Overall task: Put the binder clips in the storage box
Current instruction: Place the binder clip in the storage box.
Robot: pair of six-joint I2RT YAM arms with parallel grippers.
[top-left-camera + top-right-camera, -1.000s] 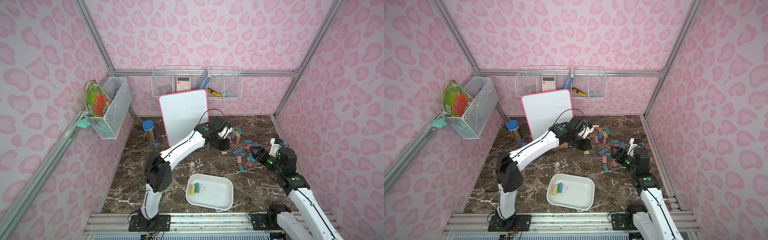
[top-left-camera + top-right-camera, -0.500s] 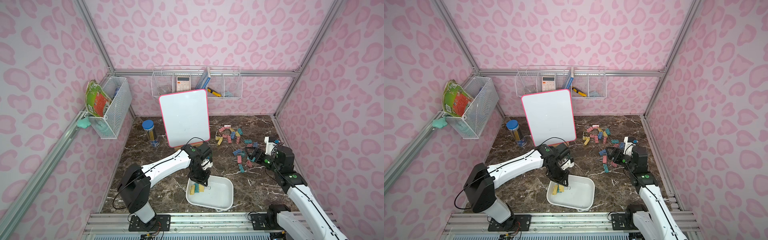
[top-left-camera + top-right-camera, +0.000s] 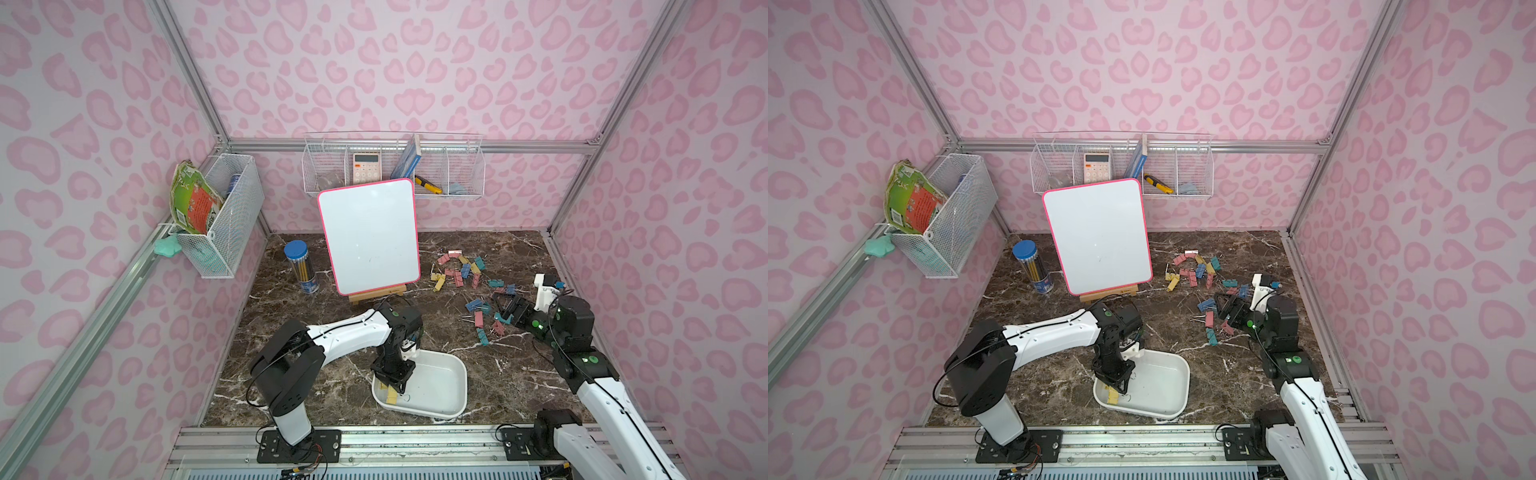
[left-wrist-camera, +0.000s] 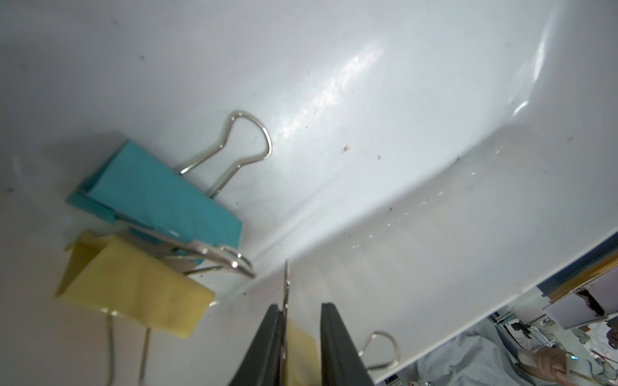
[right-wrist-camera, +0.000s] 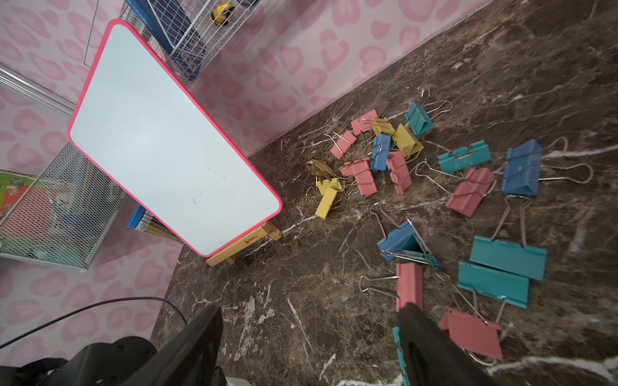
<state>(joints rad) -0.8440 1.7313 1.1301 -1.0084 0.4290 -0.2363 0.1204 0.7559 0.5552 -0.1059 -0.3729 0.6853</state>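
binder clips [image 5: 508, 255]: pastel, most strewn outside; storage box [image 3: 440, 386]: white, holds teal, yellow

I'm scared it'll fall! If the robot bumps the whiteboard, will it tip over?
Probably: the whiteboard is tall and rests tilted on a small wooden easel. It looks stiff and thin, so it's likely light enough to topple rather than bend.
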